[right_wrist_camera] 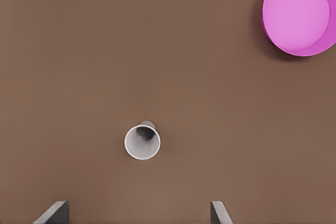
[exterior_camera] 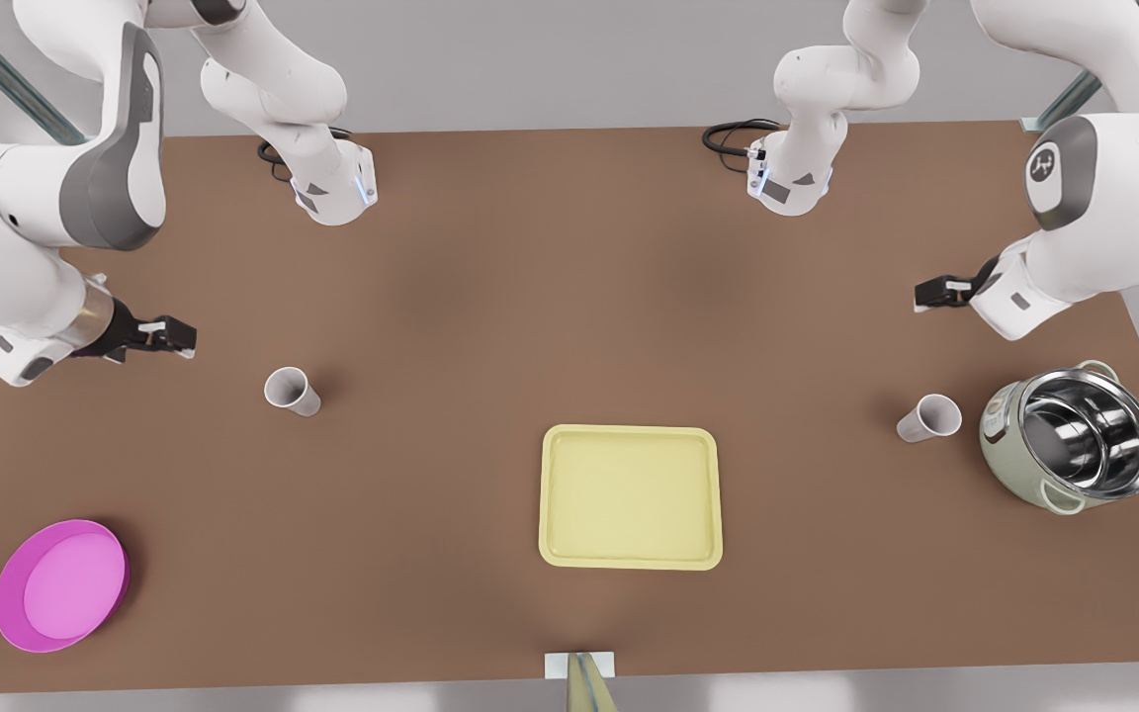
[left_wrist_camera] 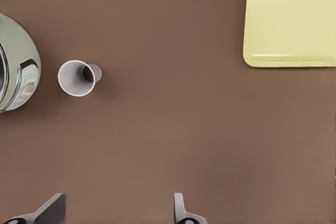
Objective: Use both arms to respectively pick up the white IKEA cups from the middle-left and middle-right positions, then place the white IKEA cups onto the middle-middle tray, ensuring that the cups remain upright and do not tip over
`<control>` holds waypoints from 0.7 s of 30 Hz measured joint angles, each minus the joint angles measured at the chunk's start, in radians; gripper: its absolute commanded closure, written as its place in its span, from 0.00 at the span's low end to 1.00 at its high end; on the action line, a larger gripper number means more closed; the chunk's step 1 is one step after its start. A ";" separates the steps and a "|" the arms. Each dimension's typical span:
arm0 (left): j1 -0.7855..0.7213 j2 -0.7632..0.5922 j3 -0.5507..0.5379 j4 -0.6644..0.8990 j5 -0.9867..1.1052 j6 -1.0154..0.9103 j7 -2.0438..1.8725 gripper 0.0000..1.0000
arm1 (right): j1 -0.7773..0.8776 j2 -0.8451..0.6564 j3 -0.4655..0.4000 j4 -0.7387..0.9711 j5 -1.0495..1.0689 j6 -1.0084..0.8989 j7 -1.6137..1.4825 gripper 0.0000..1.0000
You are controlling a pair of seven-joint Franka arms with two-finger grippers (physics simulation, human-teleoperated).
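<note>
Two white IKEA cups stand upright on the brown table. One cup (exterior_camera: 292,391) (right_wrist_camera: 142,141) is at the front view's left, and my right gripper (exterior_camera: 174,338) (right_wrist_camera: 137,214) hovers open a little behind it, nothing between its fingers. The other cup (exterior_camera: 927,417) (left_wrist_camera: 77,77) stands at the front view's right beside a pot; my left gripper (exterior_camera: 930,294) (left_wrist_camera: 115,213) hangs open behind and above it, off to one side of the cup. The pale yellow tray (exterior_camera: 631,497) (left_wrist_camera: 291,19) lies empty in the middle near the front edge.
A pale green steel-lined pot (exterior_camera: 1069,435) (left_wrist_camera: 16,66) stands close to the cup at the front view's right. A round magenta dish (exterior_camera: 60,585) (right_wrist_camera: 299,14) sits at the front-left corner. Both arm bases (exterior_camera: 332,188) stand along the far edge.
</note>
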 measured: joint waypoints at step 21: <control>0.060 0.369 0.089 -0.223 -0.014 0.583 -0.011 0.00 | -0.033 0.128 -0.001 -0.508 0.036 0.559 -0.037 0.00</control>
